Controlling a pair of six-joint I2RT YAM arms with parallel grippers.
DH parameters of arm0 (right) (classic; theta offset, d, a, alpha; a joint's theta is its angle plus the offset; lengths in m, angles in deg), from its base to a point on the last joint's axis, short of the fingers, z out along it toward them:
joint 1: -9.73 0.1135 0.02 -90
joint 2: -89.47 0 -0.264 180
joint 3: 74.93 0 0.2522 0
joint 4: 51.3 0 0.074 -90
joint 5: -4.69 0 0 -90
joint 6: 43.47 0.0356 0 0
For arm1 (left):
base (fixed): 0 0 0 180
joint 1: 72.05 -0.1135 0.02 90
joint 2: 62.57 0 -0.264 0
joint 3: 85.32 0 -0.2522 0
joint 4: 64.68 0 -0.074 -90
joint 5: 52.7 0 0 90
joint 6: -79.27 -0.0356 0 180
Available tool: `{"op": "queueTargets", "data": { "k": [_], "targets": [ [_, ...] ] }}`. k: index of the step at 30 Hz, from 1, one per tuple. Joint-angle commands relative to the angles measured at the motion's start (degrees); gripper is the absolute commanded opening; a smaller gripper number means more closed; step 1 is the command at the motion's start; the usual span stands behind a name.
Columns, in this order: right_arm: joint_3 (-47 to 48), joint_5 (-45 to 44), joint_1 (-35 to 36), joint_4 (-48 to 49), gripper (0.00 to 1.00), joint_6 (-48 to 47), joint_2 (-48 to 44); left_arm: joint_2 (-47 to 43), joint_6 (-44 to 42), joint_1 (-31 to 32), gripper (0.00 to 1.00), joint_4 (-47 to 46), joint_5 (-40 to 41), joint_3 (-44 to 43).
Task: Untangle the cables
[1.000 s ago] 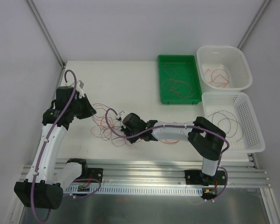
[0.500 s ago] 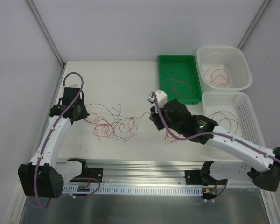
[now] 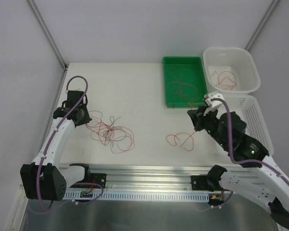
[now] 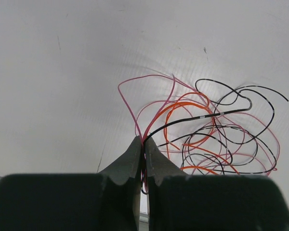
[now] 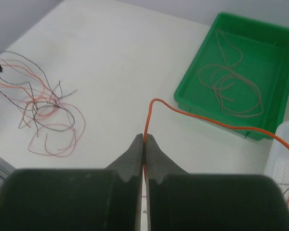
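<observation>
White table [image 3: 135,86] between pale walls, top view. The left gripper [image 3: 85,121] is closed at one edge of the tangle of cables [image 3: 111,134], and the bundle spreads away from its fingers toward the other arm. The right gripper [image 3: 194,125], also closed, stands well apart from the tangle. An orange cable [image 3: 181,140] lies in loops on the table just below its fingers, separate from the bundle. A green tray [image 3: 166,82], a white tub [image 3: 231,50] and a white basket [image 3: 260,126] lie beyond and beside the right fingers, each holding loose strands.

Left wrist view. The left gripper [image 4: 143,142] has its jaws nearly shut with a tiny gap, clamped where a pink strand and a black strand converge. The tangle of cables [image 4: 216,134] fans out ahead and to the right of the fingers, its long axis running rightward.

Right wrist view. The right gripper [image 5: 145,138] is shut on the orange cable [image 5: 192,115], which rises from the tips, bends and runs off to the right of the fingers. The tangle of cables [image 5: 45,108] lies far to the left. The green tray [image 5: 180,98] sits ahead and to the right, nearer than the tangle.

The coming move probably turns on this: the held cable is clear of the bundle, and the containers lie on the right arm's side. Which container it belongs in cannot be told.
</observation>
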Motion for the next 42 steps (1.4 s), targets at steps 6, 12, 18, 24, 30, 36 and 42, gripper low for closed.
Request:
{"op": "queueTargets", "data": {
  "k": [6,12,18,24,30,36,42],
  "targets": [
    [-13.22,4.8,-4.19,4.4,0.01,8.41,14.1,0.88,-2.25,-0.46,0.04,-2.66,-13.24,1.42],
    [-19.21,5.5,-5.42,5.73,0.01,15.36,25.44,3.51,-2.51,-0.29,0.06,-3.54,-24.33,2.39],
    [-20.53,6.64,-5.33,4.67,0.2,20.37,33.62,4.57,-2.77,1.38,0.13,-3.81,-28.65,3.09],
    [-19.92,11.57,-4.02,6.25,0.47,20.82,36.61,3.7,-2.51,2.09,0.29,-4.07,-28.48,3.53],
    [-16.85,10.78,-1.65,5.29,0.51,19.5,39.43,1.59,-2.07,2.09,0.37,-4.25,-25.23,3.71],
    [-12.36,5.51,1.17,2.12,0.52,18.09,43.99,0.44,-1.81,2.09,0.51,-4.51,-23.99,3.97],
    [-9.37,1.19,3.1,0.54,0.49,17.03,49.0,0.09,-1.72,2.09,0.53,-4.69,-23.9,4.06]
  ]
}}
